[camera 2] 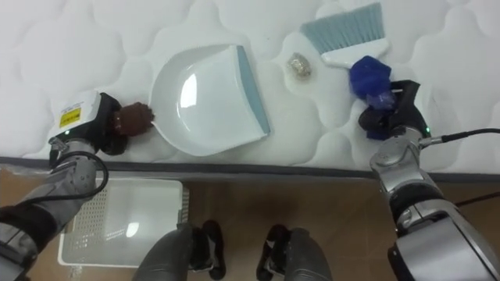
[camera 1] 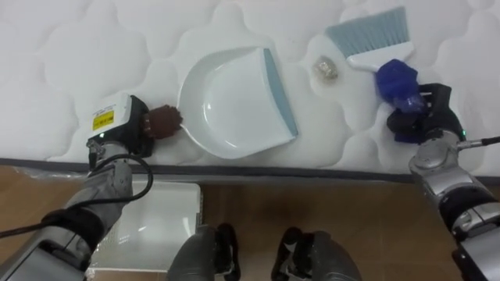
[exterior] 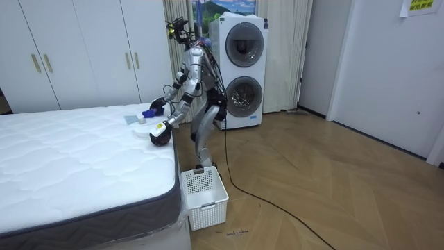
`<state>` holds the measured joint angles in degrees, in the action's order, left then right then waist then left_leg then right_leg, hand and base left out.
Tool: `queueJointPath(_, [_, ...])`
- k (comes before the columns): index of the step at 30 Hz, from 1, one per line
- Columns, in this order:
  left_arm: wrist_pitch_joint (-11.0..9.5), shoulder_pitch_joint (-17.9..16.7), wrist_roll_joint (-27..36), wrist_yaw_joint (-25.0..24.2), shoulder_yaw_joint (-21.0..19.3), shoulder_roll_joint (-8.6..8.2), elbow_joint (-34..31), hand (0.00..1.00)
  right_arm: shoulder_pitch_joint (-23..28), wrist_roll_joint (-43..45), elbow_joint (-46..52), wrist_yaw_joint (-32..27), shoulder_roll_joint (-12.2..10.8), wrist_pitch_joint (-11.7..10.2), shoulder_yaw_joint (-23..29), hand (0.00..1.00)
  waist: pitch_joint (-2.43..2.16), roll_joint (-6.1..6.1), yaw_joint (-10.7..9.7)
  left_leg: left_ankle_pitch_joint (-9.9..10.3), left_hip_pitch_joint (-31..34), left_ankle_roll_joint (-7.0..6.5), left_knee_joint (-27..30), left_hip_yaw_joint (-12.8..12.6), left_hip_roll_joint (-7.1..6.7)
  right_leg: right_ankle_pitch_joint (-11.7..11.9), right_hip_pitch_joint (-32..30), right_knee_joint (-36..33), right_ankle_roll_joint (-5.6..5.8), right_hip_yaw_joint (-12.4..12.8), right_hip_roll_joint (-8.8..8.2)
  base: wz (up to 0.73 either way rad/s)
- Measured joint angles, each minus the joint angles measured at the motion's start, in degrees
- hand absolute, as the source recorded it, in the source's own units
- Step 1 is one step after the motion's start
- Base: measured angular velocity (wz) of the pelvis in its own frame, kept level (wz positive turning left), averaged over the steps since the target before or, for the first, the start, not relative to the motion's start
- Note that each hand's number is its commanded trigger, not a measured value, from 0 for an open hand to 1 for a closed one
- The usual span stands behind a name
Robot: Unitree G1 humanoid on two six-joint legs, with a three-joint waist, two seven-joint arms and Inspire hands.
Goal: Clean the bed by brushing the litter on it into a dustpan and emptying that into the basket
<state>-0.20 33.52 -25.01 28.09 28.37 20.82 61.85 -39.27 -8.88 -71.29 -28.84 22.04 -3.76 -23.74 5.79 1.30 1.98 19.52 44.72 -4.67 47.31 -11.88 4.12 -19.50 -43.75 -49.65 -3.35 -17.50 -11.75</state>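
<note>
Left hand (camera 1: 125, 125) is gripping the white dustpan (camera 1: 234, 101) by its brown handle at the bed (camera 1: 62, 47) edge.
Right hand (camera 1: 422, 117) is clasping the brush (camera 1: 375, 39) by its blue handle; farther in, a small crumpled scrap (camera 1: 326, 69) is lying between the pan's lip and the pale bristles.

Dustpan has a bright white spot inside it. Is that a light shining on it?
Left eye view: yes, a pale glare patch sits on the dustpan's smooth inside, likely a room light reflected, not dirt. Right eye view: the same patch, plus a faint shadow along the pan's near edge on the mattress. Room view: the wooden floor has a soft sheen too.
</note>
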Motion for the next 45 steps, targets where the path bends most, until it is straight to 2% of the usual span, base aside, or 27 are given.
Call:
queueJointPath(12, [0.60, 0.30, 0.65, -1.40, -0.02, 0.00, -0.02, 1.00, 0.21, -2.07, 0.01, 0.93, 0.01, -0.05, 0.39, 1.00, -0.03, -0.13, 0.02, -0.07, -0.32, 0.01, -0.02, -0.03, 0.03, -0.01, 0.35, 0.21, -0.01, 0.07, 0.12, 0.00])
queueJointPath(17, [0.98, 0.29, 0.52, -1.71, -0.02, -0.02, -0.05, 1.00, 0.28, -2.08, 0.06, 1.37, 0.12, -0.06, 0.99, 1.00, -0.26, -0.54, -0.09, -0.34, -0.34, 0.00, -0.58, -0.05, 0.04, 0.05, 0.48, 1.00, 0.08, -0.03, 0.23, 0.00])
queueJointPath(23, [1.18, 0.31, 0.24, -1.65, 0.00, -0.02, -0.20, 1.00, 0.16, -1.98, 0.06, 1.03, 0.43, -0.06, 1.40, 1.00, -0.29, -0.54, -0.08, -0.45, -0.40, 0.03, -0.60, -0.08, 0.05, 0.10, 0.44, 0.76, -0.02, -0.05, -0.12, 0.00])
queueJointPath(27, [1.60, 0.30, -0.45, -1.48, -0.02, -0.01, -0.47, 1.00, 0.10, 2.19, -0.01, 0.87, 1.07, 0.21, 2.68, 1.00, -0.29, -0.48, -0.33, -0.45, -0.40, 0.01, -0.02, -0.08, -0.05, 0.10, 0.32, -0.19, -0.03, 0.12, -0.26, 0.01])
queueJointPath(30, [1.98, 0.55, -2.19, -1.12, -0.05, 0.03, -0.44, 1.00, -0.95, 8.39, 0.04, 0.36, 2.26, 1.38, 2.65, 1.00, -0.25, -0.08, -0.12, -0.45, -0.33, 0.01, 0.09, -0.14, 0.03, 0.11, 0.28, -0.07, -0.08, 0.20, -0.37, 0.00])
queueJointPath(31, [2.04, 0.61, -3.55, -0.91, -0.22, 0.14, -0.35, 1.00, -1.19, 11.30, 0.12, 0.00, 2.83, 1.96, 2.68, 1.00, -0.30, 0.47, 0.03, -0.45, -0.33, 0.00, 0.08, -0.32, 0.09, 0.12, 0.19, -0.05, -0.09, 0.38, -0.32, -0.11])
queueJointPath(32, [2.06, 0.75, -4.97, -0.60, -0.32, 0.87, -0.58, 1.00, -1.63, 15.00, 0.26, -0.12, 3.33, 2.77, 2.66, 1.00, -0.39, 1.85, 0.14, -0.46, -0.28, 0.01, -0.07, -0.79, 0.20, 0.15, -0.33, -0.11, -0.14, 0.99, -0.15, -0.15])
queueJointPath(33, [2.05, 0.76, -5.42, -0.41, -0.42, 1.35, -0.68, 1.00, -2.08, 17.06, 0.25, -0.12, 3.53, 3.25, 2.62, 1.00, -0.38, 2.42, 0.22, -0.46, -0.28, 0.02, -0.11, -0.97, 0.34, 0.20, -0.45, -0.05, -0.22, 1.08, -0.07, -0.15])
queueJointPath(34, [2.04, 0.75, -5.76, 0.00, -0.44, 1.97, -0.56, 1.00, -2.95, 20.38, 0.21, -0.13, 4.03, 4.06, 2.47, 1.00, -0.38, 3.52, 0.13, -0.54, -0.45, 0.01, -0.09, -1.14, 0.61, 0.35, -0.23, 0.11, -0.42, 0.98, 0.05, -0.08])
queueJointPath(35, [2.05, 0.75, -5.81, 0.05, -0.42, 2.13, -0.53, 1.00, -3.21, 21.75, 0.19, -0.18, 4.43, 4.44, 2.35, 1.00, -0.39, 4.03, 0.12, -0.56, -0.57, 0.01, -0.03, -1.16, 0.77, 0.43, 0.01, 0.23, -0.50, 0.88, 0.13, -0.05])
queueJointPath(36, [2.07, 0.73, -5.75, 0.31, -0.15, 2.51, -0.49, 1.00, -3.53, 24.53, 0.14, -0.56, 5.31, 5.25, 1.83, 1.00, -0.39, 4.86, 0.16, -0.58, -0.88, 0.00, 0.06, -1.17, 1.33, 0.67, 0.72, 0.87, -0.60, 0.43, 0.54, 0.00])
queueJointPath(38, [2.07, 0.66, -5.96, 0.98, 0.07, 3.11, -0.46, 1.00, -3.70, 31.43, 0.52, -1.03, 7.59, 6.39, -0.37, 1.00, -0.33, 6.41, 0.16, -0.77, -1.54, 0.02, -0.61, -1.04, 1.55, 1.35, 1.64, 2.15, -0.51, 0.23, 1.03, -0.02])
queueJointPath(41, [1.76, 0.66, -6.75, 1.16, -0.04, 4.04, -0.69, 1.00, -3.96, 41.43, 2.70, -1.07, 10.29, 7.12, -0.96, 1.00, -0.34, 7.14, 0.52, -0.83, -1.46, -0.04, -0.87, -1.21, 2.21, 2.22, 1.86, 3.67, -0.50, 0.19, 1.86, -0.15])
queueJointPath(45, [1.37, 0.47, -7.35, 1.18, 0.03, 5.57, -2.01, 1.00, -4.14, 50.09, 5.25, -1.08, 10.50, 9.04, -3.16, 1.00, -0.24, 8.61, 0.59, -1.50, -1.50, 0.05, -2.04, -1.56, 2.35, 3.00, 1.82, 5.03, -0.63, 0.16, 2.22, -0.06])
